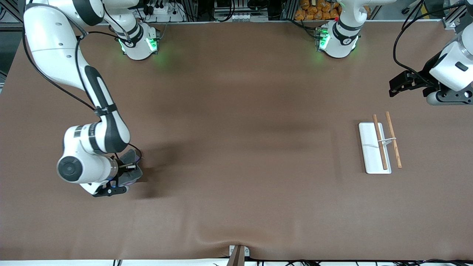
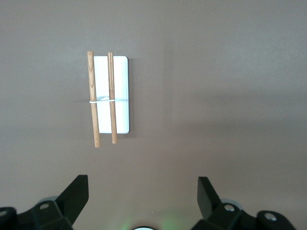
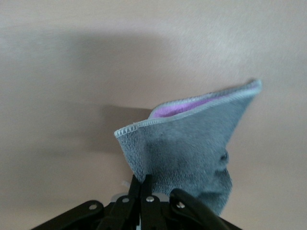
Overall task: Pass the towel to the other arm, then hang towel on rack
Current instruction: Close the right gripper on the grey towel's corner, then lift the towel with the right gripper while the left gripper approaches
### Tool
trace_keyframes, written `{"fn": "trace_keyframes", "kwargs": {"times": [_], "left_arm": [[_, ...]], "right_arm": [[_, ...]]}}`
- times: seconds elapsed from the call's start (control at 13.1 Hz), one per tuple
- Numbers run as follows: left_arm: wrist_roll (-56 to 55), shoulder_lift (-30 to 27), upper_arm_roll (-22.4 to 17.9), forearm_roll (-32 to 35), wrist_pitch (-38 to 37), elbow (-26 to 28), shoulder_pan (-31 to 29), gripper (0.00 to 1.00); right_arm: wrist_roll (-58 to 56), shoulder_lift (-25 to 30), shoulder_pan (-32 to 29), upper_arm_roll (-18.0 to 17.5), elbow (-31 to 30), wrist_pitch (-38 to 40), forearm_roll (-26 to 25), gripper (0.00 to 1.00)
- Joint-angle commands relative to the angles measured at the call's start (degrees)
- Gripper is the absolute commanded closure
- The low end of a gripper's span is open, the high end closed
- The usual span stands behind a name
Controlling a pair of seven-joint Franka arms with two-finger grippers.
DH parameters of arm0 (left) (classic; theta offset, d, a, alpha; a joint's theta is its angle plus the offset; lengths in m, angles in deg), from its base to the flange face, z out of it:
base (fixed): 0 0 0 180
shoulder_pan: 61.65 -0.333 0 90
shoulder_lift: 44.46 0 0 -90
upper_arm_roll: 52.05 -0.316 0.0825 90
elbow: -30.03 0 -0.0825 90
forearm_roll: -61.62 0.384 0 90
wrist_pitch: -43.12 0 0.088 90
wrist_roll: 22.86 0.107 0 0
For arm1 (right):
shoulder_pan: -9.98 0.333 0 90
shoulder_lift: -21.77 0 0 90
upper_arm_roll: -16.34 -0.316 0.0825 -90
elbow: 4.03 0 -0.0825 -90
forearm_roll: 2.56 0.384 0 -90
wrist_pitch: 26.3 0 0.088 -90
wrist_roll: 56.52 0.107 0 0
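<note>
My right gripper (image 1: 130,167) is shut on a grey towel (image 1: 131,168) with a pink inner side, low over the table at the right arm's end. In the right wrist view the towel (image 3: 192,148) hangs folded from the closed fingers (image 3: 144,184). The rack (image 1: 380,146), a white base plate with two thin wooden rods joined by a wire, lies near the left arm's end; it also shows in the left wrist view (image 2: 108,98). My left gripper (image 1: 401,84) is open and empty, in the air above the table near the rack, and waits.
The brown table cover (image 1: 236,147) spans the whole surface. The arm bases (image 1: 138,42) stand along the table's edge farthest from the front camera. A small bracket (image 1: 238,253) sits at the edge nearest the front camera.
</note>
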Motion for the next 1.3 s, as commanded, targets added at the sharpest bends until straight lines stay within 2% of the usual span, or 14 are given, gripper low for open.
{"fn": "trace_keyframes", "kwargs": {"times": [0.0,0.23,0.46,0.69,0.77,0.84,0.92,1.23], "left_arm": [[0.74,0.04,-0.12,0.45,0.52,1.18,-0.11,0.00],[0.74,0.13,-0.12,0.45,3.33,4.00,-0.11,0.00],[0.74,1.35,-0.04,0.45,6.93,5.76,0.07,0.00],[0.21,3.99,-0.04,0.37,10.88,5.50,0.51,0.00],[-0.31,4.95,0.05,0.11,12.20,5.41,0.68,0.00],[-0.58,5.57,0.05,-1.99,13.35,5.41,0.69,0.00],[-0.67,6.53,-0.04,-4.88,14.57,5.24,0.42,0.00],[-4.51,10.92,0.05,-9.29,20.81,4.88,1.38,0.00]], "right_arm": [[4.73,3.40,-0.50,-0.48,1.87,7.57,4.22,1.00],[14.03,8.32,0.55,-1.53,2.22,13.81,6.51,1.00],[29.82,12.63,2.92,-4.07,2.31,19.36,12.82,1.00],[44.08,16.32,5.30,-8.46,3.81,19.64,14.07,1.00],[48.48,17.03,5.04,-10.65,3.89,19.38,16.77,1.00],[54.53,17.30,4.69,-11.46,4.59,19.29,22.46,1.00],[60.16,17.39,5.21,-11.55,6.69,18.94,25.99,1.00],[76.42,17.48,10.03,-12.25,12.59,15.09,26.91,1.00]]}}
